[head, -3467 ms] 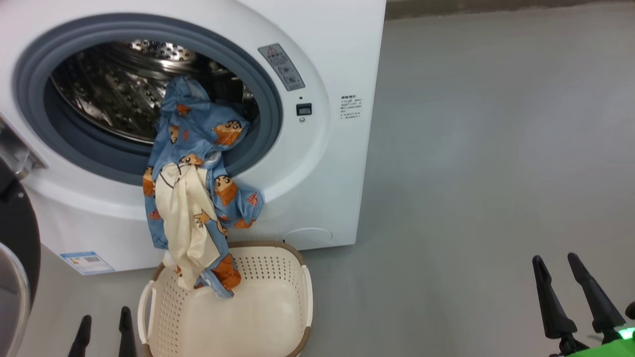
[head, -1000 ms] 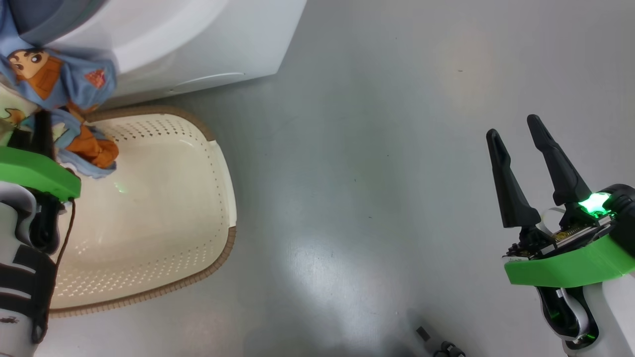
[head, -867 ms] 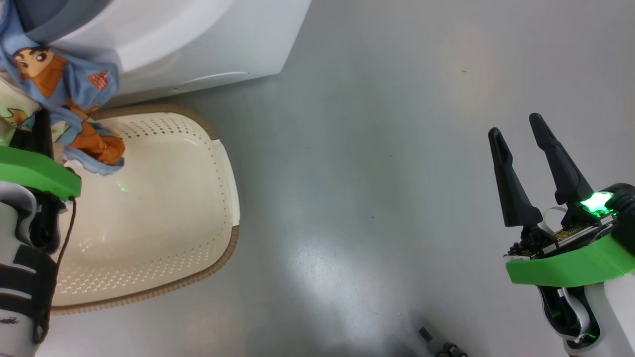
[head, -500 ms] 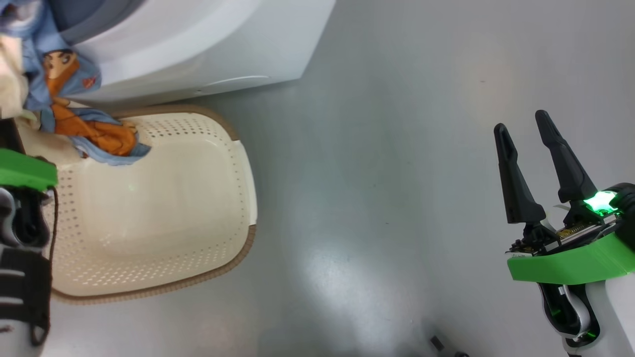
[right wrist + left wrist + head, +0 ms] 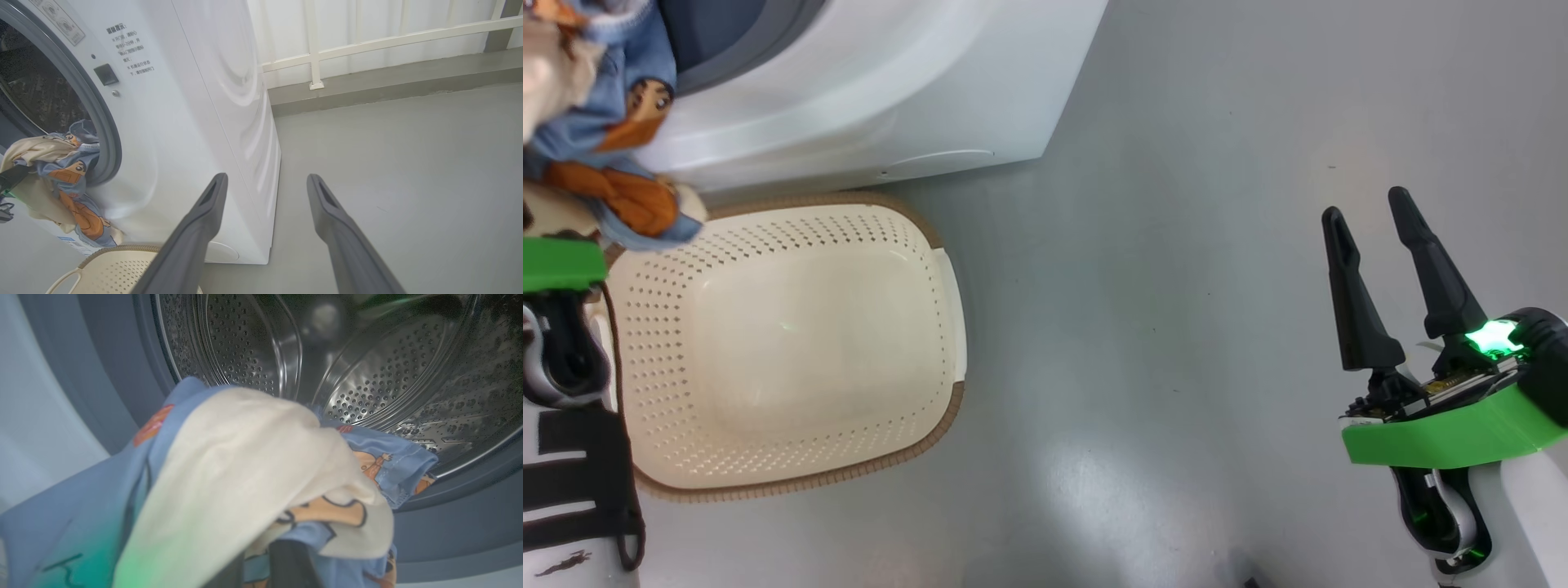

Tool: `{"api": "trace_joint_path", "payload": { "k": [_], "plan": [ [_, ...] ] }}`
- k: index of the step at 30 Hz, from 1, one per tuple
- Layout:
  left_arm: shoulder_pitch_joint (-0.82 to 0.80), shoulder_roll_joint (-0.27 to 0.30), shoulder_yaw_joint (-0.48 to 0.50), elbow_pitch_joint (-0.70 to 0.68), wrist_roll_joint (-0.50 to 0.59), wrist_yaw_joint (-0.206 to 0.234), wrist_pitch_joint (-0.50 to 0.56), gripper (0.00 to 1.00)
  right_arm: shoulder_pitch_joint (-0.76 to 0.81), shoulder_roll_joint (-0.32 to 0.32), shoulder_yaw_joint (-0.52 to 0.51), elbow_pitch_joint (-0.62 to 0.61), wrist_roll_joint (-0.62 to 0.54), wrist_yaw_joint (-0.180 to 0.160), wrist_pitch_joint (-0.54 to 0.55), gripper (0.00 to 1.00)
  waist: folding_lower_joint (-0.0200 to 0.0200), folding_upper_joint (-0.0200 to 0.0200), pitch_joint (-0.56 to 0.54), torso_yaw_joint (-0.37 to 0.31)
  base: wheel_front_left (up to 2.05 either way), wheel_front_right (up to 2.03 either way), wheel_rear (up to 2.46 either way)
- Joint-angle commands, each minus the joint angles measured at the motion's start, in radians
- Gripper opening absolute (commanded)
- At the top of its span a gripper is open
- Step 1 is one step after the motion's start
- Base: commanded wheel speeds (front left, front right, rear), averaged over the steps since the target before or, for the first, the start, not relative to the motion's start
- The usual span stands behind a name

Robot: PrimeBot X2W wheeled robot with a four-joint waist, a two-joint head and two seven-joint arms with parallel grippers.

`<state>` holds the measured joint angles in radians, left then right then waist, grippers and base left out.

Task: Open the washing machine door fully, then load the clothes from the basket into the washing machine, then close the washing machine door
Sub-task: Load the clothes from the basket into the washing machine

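The washer (image 5: 849, 98) gapes, its drum (image 5: 367, 375) bare; the basket (image 5: 947, 327) below lies empty. The clothes (image 5: 245, 465) bunch at the seal (image 5: 449, 526), pinched in the left hand (image 5: 269, 565). Carry them deep past that lip before releasing. The right hand (image 5: 1365, 204) hangs wide, well apart.

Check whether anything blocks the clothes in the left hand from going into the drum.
Nothing visible does. The left hand holds the clothes right at the drum mouth, and the drum beyond is open. Part of the cloth drapes over the grey seal below.
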<state>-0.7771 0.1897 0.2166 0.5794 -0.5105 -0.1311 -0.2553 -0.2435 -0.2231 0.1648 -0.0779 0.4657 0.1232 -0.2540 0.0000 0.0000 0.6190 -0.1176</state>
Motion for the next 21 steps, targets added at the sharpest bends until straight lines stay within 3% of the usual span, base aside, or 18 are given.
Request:
{"api": "trace_joint_path", "payload": {
  "k": [1, 10, 21],
  "plan": [
    [0.028, 0.032, 0.035, -0.052, 0.017, 0.0, -0.006, 0.0, 0.001, -0.004, 0.023, -0.016, -0.001, 0.008, -0.008, 1.0, 0.0, 0.0, -0.007, -0.004, 0.0, 0.0, 0.0],
    [0.018, 0.006, -0.032, -0.161, 0.071, 0.0, -0.006, 0.0, -0.004, 0.029, 0.035, -0.006, 0.008, 0.008, -0.008, 1.0, 0.0, 0.0, -0.018, -0.027, 0.0, 0.0, 0.0],
    [-0.191, 0.105, -0.183, 0.037, 0.031, 0.0, -0.006, 0.0, -0.004, 0.054, 0.04, 0.004, 0.018, 0.008, -0.008, 1.0, 0.0, 0.0, -0.014, -0.051, 0.0, 0.0, 0.0]
  ]
}}
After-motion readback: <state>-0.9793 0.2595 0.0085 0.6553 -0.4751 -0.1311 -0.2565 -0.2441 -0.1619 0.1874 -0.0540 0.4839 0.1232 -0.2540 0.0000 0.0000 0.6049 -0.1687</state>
